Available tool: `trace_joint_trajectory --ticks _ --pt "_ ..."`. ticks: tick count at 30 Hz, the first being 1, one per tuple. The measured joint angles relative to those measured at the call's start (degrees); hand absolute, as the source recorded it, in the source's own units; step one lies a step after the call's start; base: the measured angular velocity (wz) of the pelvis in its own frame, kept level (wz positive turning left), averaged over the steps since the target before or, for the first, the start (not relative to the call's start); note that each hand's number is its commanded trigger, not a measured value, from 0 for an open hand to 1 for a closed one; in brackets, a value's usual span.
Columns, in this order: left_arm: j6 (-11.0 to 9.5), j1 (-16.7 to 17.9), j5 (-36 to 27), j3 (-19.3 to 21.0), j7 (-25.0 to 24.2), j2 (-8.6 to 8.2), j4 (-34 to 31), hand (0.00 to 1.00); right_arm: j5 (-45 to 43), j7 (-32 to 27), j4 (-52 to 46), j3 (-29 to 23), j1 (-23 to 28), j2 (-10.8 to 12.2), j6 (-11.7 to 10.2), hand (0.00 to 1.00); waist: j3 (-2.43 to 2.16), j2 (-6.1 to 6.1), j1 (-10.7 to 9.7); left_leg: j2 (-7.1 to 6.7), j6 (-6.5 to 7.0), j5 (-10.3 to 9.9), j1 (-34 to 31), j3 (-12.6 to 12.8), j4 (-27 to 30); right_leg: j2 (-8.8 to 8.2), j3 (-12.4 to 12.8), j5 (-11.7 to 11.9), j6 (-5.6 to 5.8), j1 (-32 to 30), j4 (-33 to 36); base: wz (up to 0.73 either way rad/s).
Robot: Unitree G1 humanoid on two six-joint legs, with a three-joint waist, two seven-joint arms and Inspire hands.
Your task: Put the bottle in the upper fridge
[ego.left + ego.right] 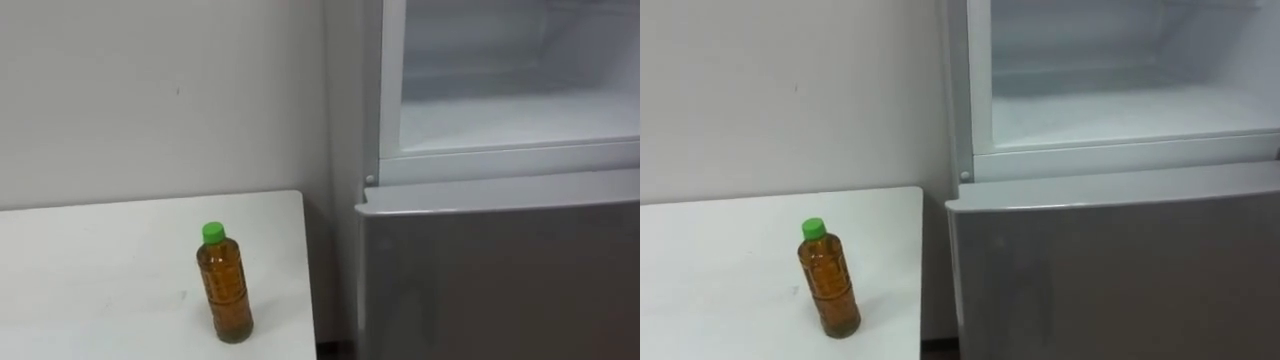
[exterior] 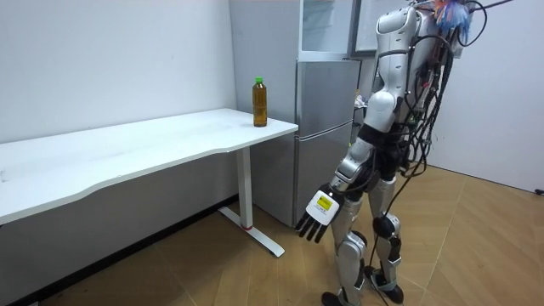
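Bottle [image 1: 225,285] with green cap and amber drink, upright on the white table [image 1: 90,270], close to the end edge nearest the fridge [image 2: 268,110], touched by nothing. Upper compartment [image 1: 510,115] already open, pale inside bare as far as seen, above the shut lower door [image 1: 500,280]. Left hand [image 2: 319,208] low beside the thigh in the room view, fingers straight and loosely spread, holding nothing. Standing before the fridge, just off the table's end. Step in hand, by judgement: the approach, with the pick-up not yet started. Next, probably: raise a hand to table height, reach in from the side, close round the bottle's middle below the cap, lift straight up. Care needed at that end edge; a sideways knock likely to send the bottle off to the floor [image 2: 255,272]. Then across the narrow gap between table and fridge and up over the compartment's front sill. Plenty of open room on the table beyond the bottle, inside the compartment, and on the floor around.
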Motion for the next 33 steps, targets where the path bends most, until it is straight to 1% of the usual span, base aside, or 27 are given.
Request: trace_joint_trajectory --ticks 2,3,5,8,9,10,11,12,15,16,18,21,23,26,28,31,33 --pt "0.0 -0.21 0.03 -0.03 -0.07 0.0 0.0 0.0 -1.65 -0.02 -3.53 1.49 0.09 -0.12 -0.01 0.0 0.04 -0.08 0.86 0.04 0.0 0.0 0.01 -0.03 0.02 -0.01 -0.07 0.0 0.0 -0.03 0.28 0.02" --pt "0.03 -0.41 0.04 0.1 -0.17 0.02 0.0 0.0 -2.69 0.01 -6.71 2.69 0.35 -0.22 0.36 0.0 0.05 -0.23 1.28 0.03 0.0 0.0 -0.06 -0.15 0.08 -0.01 -0.25 0.0 0.0 0.13 0.32 0.04" --pt "0.21 -0.42 0.02 0.15 -0.17 0.12 0.0 0.0 -3.4 0.05 -10.61 4.43 0.22 -0.29 0.41 0.0 0.15 -0.42 1.35 0.01 0.01 0.02 -0.12 -0.3 0.11 -0.01 -0.39 0.0 0.0 0.17 0.32 0.04" --pt "1.17 -0.36 0.0 0.13 -0.04 0.07 -1.19 0.0 -4.6 0.24 -17.09 6.6 0.37 -0.35 1.9 0.0 0.15 -0.76 2.28 -0.03 0.02 0.01 -0.21 -0.28 0.12 -0.05 -0.5 0.01 0.02 0.14 0.34 0.0" --pt "1.75 -0.11 0.0 0.13 -0.03 0.08 -2.58 0.0 -4.59 0.7 -20.57 7.44 0.49 -0.58 2.95 0.0 0.27 -1.0 2.47 -0.03 0.03 0.0 -0.58 -0.29 0.36 -0.11 -0.82 0.02 0.04 0.1 0.37 0.07" --pt "1.86 -0.15 -0.02 0.08 -0.03 0.16 -3.32 0.0 -4.6 1.32 -24.73 8.33 0.49 -1.08 4.01 0.0 0.51 -1.02 2.54 -0.06 0.05 0.01 -0.8 -0.43 0.47 -0.22 -1.42 0.03 0.05 0.06 0.42 0.1" --pt "1.86 -0.21 -0.02 0.02 -0.03 0.23 -3.37 0.0 -4.59 1.66 -26.87 8.6 0.48 -1.34 4.26 0.0 0.54 -0.98 2.54 -0.11 0.09 0.04 -0.9 -0.53 0.48 -0.27 -1.53 0.03 0.05 0.05 0.43 0.09" --pt "1.96 -0.15 -0.02 0.04 -0.05 0.42 -3.28 0.0 -4.7 2.14 -30.63 9.09 0.45 -1.88 4.24 0.0 0.74 -1.28 2.65 -0.18 0.14 0.06 -0.91 -0.55 0.48 -0.32 -1.5 0.03 0.06 0.03 0.43 0.05" --pt "2.0 0.1 -0.02 0.18 -0.05 0.99 -3.27 0.0 -4.66 3.74 -38.11 9.35 0.56 -2.05 4.18 0.0 0.63 -1.53 2.99 -0.23 0.2 0.03 -0.94 -0.55 0.41 -0.36 -1.5 0.1 0.18 -0.05 0.41 0.0" --pt "2.07 0.35 0.0 0.29 -0.01 1.27 -3.27 0.0 -4.8 4.29 -40.88 9.67 0.63 -2.06 4.19 0.0 0.65 -1.78 3.1 -0.24 0.22 0.01 -1.0 -0.55 0.33 -0.37 -1.52 0.13 0.23 -0.21 0.41 0.0" --pt "2.27 0.57 -0.06 0.35 0.03 1.5 -3.26 0.0 -4.58 4.68 -43.75 10.3 0.68 -2.05 4.2 0.0 0.62 -1.91 3.55 -0.26 0.27 -0.02 -0.98 -0.53 0.33 -0.37 -1.46 0.18 0.32 -0.27 0.41 0.0" --pt "2.3 0.52 -0.02 0.35 0.01 1.58 -3.25 0.0 -4.57 5.35 -46.57 10.63 0.69 -2.05 4.2 0.0 0.4 -2.19 4.19 -0.33 0.31 -0.05 -0.67 -0.54 0.34 -0.42 -1.4 0.3 0.48 -0.28 0.39 0.0" --pt "2.33 0.57 0.0 0.33 0.01 1.58 -2.94 0.0 -4.57 5.83 -48.55 10.63 0.53 -2.26 4.27 0.0 0.35 -2.26 4.49 -0.4 0.34 -0.06 -0.57 -0.55 0.25 -0.46 -1.36 0.3 0.5 -0.42 0.38 0.0" --pt "2.48 0.71 -0.24 0.06 0.11 1.65 -2.45 0.0 -4.35 6.27 -52.52 10.63 -0.54 -2.36 4.26 0.0 0.32 -2.12 4.52 -0.4 0.36 -0.05 -0.57 -0.52 0.05 -0.44 -1.25 0.31 0.51 -0.64 0.38 0.0" --pt "2.58 0.33 -1.22 -0.1 0.42 1.65 -1.26 0.0 -4.26 6.23 -53.96 10.62 -2.7 -2.41 4.27 0.0 0.29 -1.99 4.47 -0.4 0.37 -0.04 -0.53 -0.46 0.0 -0.44 -1.21 0.31 0.51 -0.71 0.38 0.0" --pt "2.7 0.66 -1.21 -0.52 0.95 1.66 -0.31 0.0 -4.06 6.26 -56.54 10.41 -4.56 -2.42 4.28 0.0 0.3 -1.96 4.5 -0.37 0.37 -0.04 -0.64 -0.45 0.0 -0.44 -1.3 0.32 0.51 -0.82 0.4 0.0" --pt "2.7 0.83 -1.2 -0.53 0.97 1.65 -0.32 0.0 -4.0 6.33 -58.83 10.18 -4.69 -2.35 4.28 0.0 0.31 -1.94 4.88 -0.37 0.37 -0.04 -0.69 -0.44 0.0 -0.45 -1.31 0.32 0.51 -0.86 0.39 0.0"
